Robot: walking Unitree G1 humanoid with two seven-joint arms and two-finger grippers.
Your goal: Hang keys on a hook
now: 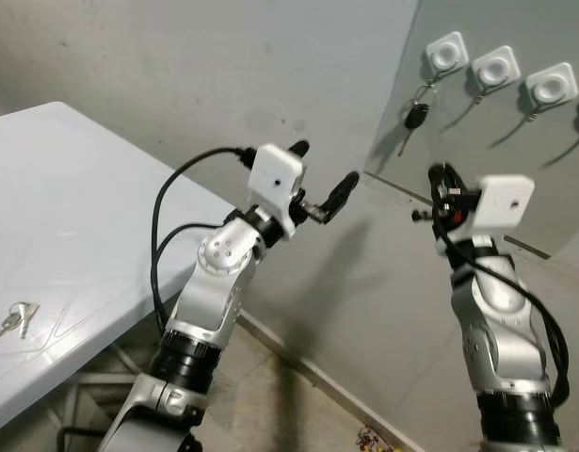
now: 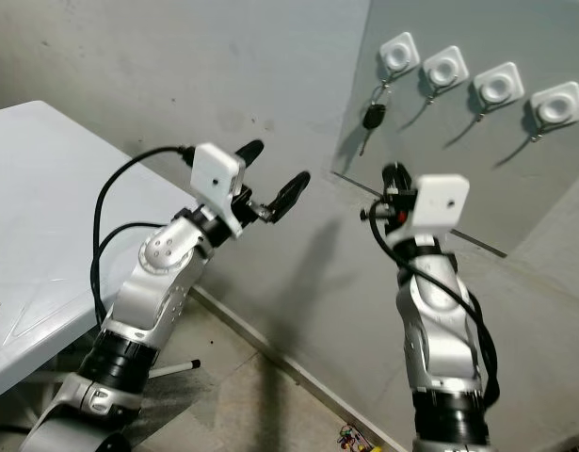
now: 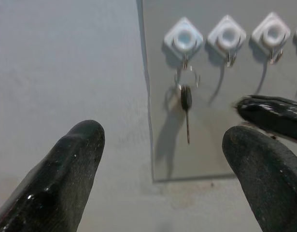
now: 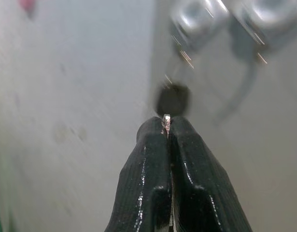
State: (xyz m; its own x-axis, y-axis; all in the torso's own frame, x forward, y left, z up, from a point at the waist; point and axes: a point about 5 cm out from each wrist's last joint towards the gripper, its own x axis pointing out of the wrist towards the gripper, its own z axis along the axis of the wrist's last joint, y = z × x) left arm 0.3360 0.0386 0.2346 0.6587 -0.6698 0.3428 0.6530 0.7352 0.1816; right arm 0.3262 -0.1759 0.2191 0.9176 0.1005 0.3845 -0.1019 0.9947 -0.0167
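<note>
On the leftmost white square hook [image 3: 183, 38] of the grey wall panel [image 1: 515, 169], I see the black-headed key on its wire ring [image 3: 186, 99] already hanging, but I judge the job not yet done, with keys still left to hang. My left gripper [image 3: 162, 159] is spread wide and empty, facing the key from a little way off. My right gripper [image 4: 168, 126] is pressed closed, a sliver of metal at its tips, just below the key. Another small set of metal keys [image 1: 13, 320] lies on the white table [image 1: 72, 217].
</note>
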